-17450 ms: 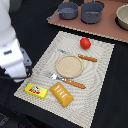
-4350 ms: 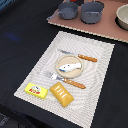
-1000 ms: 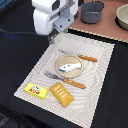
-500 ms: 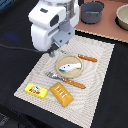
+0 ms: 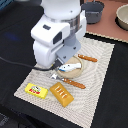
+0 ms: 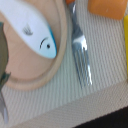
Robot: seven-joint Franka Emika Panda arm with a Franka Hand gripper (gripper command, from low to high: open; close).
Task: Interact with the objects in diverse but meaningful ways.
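Observation:
A white-blue fish (image 5: 70,66) lies on a round wooden plate (image 5: 75,75) on the striped mat; it also shows in the wrist view (image 6: 32,30). An orange ridged biscuit block (image 5: 61,93) and a yellow red-marked packet (image 5: 36,90) lie at the mat's near edge. A dark grey pot (image 5: 93,11) stands at the back. The tomato is out of view. My gripper (image 5: 61,61) hangs just over the plate's edge on the exterior view's left, beside the fish. The arm's body hides its fingers, so I cannot tell how the jaws stand.
An orange-handled fork (image 5: 70,82) lies between the plate and the biscuit block, its tines in the wrist view (image 6: 82,60). An orange-handled knife (image 5: 87,58) lies behind the plate. A second bowl (image 5: 122,15) stands at the back right. The arm's black cable (image 5: 20,64) runs left.
The arm has come from the back of the table forward to the plate. The tomato seen earliest is gone from view, and the fish now lies on the plate.

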